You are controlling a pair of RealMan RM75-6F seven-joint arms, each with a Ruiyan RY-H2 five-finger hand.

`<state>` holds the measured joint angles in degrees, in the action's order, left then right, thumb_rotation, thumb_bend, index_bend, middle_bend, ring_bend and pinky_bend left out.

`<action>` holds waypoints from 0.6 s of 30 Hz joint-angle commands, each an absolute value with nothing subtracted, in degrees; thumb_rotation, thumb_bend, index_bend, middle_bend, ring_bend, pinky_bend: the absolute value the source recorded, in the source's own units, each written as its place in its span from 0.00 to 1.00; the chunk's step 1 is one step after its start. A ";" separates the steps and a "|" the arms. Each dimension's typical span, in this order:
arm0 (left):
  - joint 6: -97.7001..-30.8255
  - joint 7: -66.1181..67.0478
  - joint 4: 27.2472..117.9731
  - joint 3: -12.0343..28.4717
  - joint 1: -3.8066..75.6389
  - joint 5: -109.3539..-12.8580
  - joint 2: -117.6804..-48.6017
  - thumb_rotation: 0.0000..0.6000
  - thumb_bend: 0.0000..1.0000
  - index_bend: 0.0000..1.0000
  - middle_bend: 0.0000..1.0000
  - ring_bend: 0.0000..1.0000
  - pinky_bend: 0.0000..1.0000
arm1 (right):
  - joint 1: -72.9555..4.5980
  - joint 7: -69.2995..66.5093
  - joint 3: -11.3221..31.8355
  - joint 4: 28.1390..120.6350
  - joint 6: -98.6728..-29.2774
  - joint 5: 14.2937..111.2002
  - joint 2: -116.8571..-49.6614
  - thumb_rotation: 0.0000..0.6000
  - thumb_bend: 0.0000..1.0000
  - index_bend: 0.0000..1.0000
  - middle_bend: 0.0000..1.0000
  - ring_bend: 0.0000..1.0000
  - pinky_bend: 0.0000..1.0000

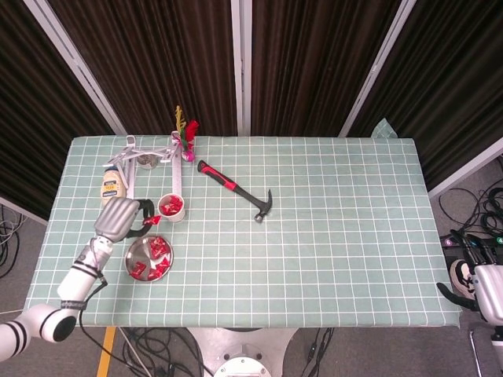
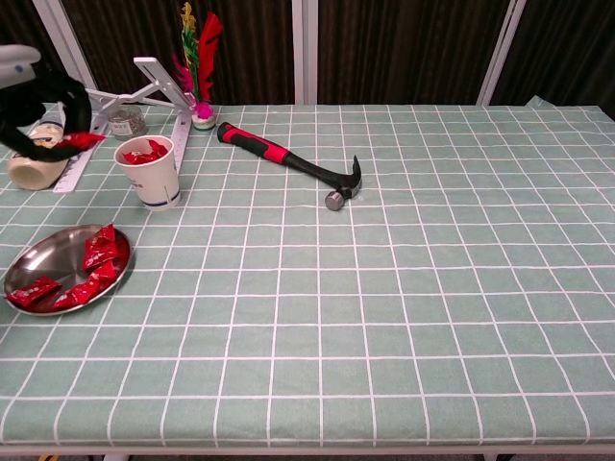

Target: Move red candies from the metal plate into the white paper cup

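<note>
Left hand (image 1: 119,217) is seen at the table's left side, raised between plate and cup; a red candy (image 2: 81,140) is pinched in its dark fingertips (image 2: 58,96), just left of the cup rim. In the chest view only the fingers and the candy are caught at the left edge.

Bottle (image 1: 113,187) is laid on the cloth beyond the hand, at the far left.

Plate (image 2: 29,261) is placed near-left on the green checked cloth (image 1: 330,236). Several red candies (image 2: 96,259) are left in it, mostly piled toward its right half.

Cup (image 2: 154,178) is stood upright just beyond the plate, a bit to the right. Red candies (image 2: 144,152) are visible inside, up near the rim.

A white stand (image 2: 144,86) and a ruler (image 1: 176,169) are set behind the cup, with a feathered shuttlecock (image 2: 197,58) at the far edge.

Hammer (image 2: 293,165) is laid diagonally at centre-far, red-black handle to the left, head to the right.

Right hand (image 1: 481,290) is parked off the table's near-right corner, well apart from everything. Nothing is seen held in it; how its fingers lie cannot be told.
</note>
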<state>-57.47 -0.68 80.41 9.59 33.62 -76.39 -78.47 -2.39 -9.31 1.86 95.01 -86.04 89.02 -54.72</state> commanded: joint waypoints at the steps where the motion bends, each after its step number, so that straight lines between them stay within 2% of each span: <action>1: -52.59 0.95 77.05 12.20 37.91 -73.16 -79.83 1.00 0.38 0.61 0.66 0.94 1.00 | -2.34 -9.39 1.88 94.92 -85.99 88.84 -54.74 1.00 0.10 0.08 0.20 0.11 0.38; 9: -46.87 5.02 71.68 12.52 42.11 -68.32 -83.66 1.00 0.37 0.55 0.62 0.94 1.00 | -2.41 -9.67 2.07 94.55 -85.55 88.11 -54.69 1.00 0.10 0.08 0.20 0.11 0.38; 18: -45.06 8.48 67.63 11.50 43.85 -66.12 -85.76 1.00 0.37 0.50 0.54 0.92 1.00 | -2.17 -10.11 2.12 94.23 -85.66 87.74 -54.67 1.00 0.10 0.08 0.20 0.11 0.38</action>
